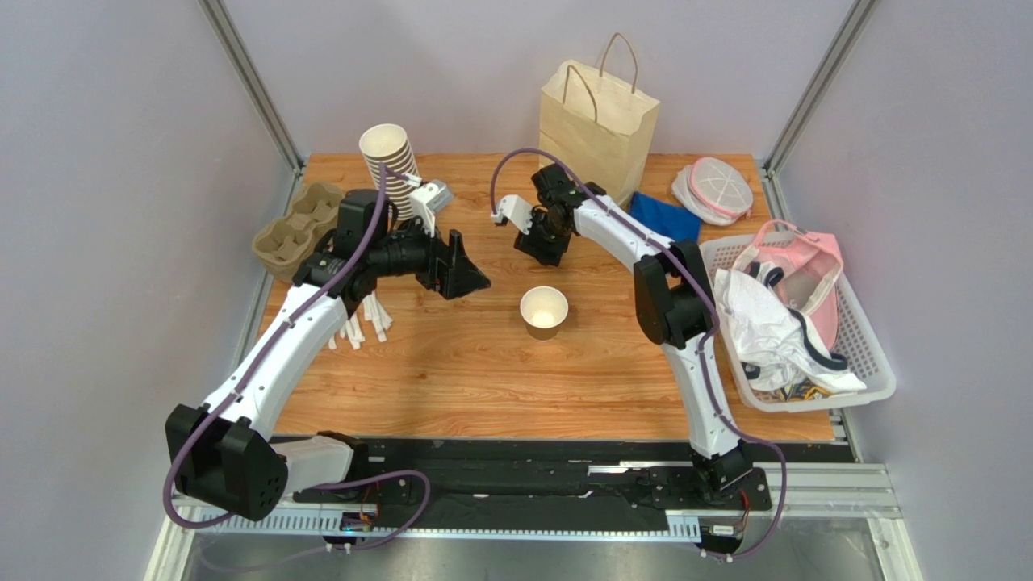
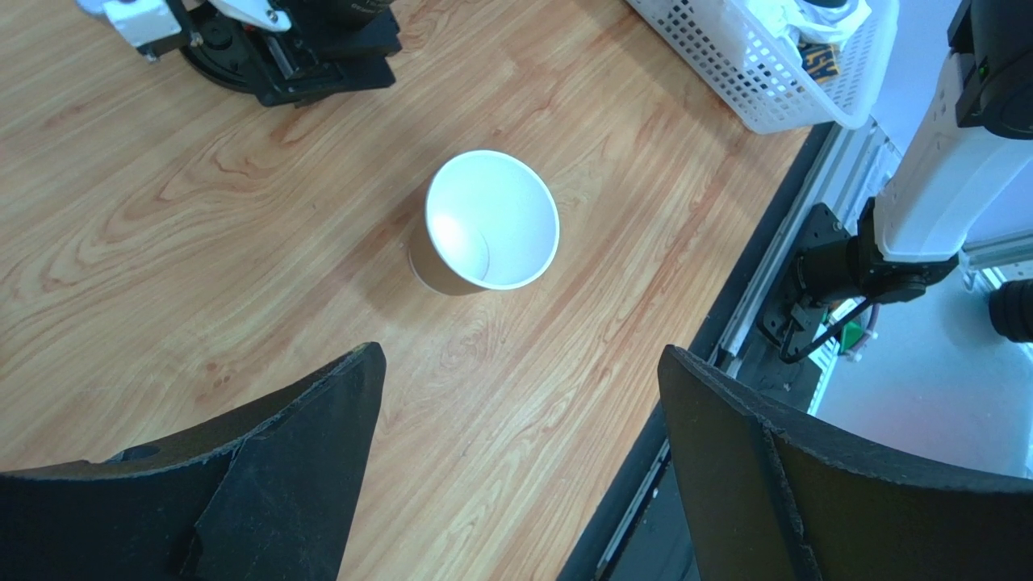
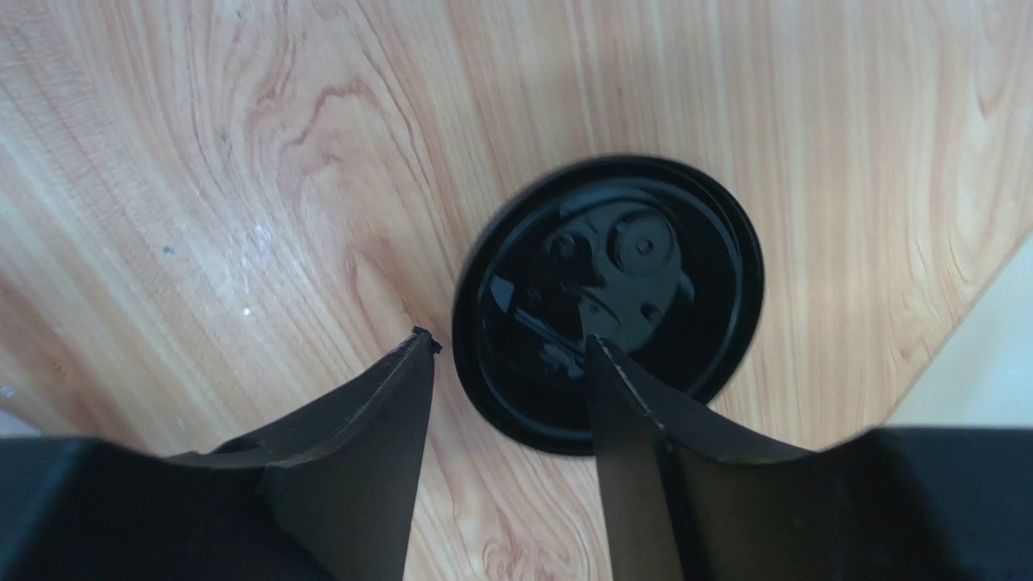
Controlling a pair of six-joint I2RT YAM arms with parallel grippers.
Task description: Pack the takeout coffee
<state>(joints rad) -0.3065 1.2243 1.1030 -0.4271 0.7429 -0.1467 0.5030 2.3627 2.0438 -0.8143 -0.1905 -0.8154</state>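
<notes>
- One brown kraft paper cup (image 1: 544, 311) stands upright and lidless at the middle of the worktop (image 1: 461, 375), its white inside bare in the left wrist view.
- Left gripper (image 2: 519, 354) hovers high to the left of the cup with its fingers spread wide, holding nothing.
- Right gripper (image 3: 509, 345) hangs low over a round black lid (image 3: 631, 279) lying on the wood near the paper bag (image 1: 600, 115). Its fingers are parted and straddle the lid's near rim without pinching it (the lid shows slightly blurred).
- Judged from here, the cup is light and thin-walled, easy to crush or tip. A gentle hold across the body, below the rolled rim, looks safest.
- Thin and glossy, the lid looks stiffest at its rim and lies flat on the wood. An edge pinch on that rim seems the only purchase, and the lid may skid under it.
- Behind the cup and well apart from it, the bag stands upright with its handles up.
</notes>
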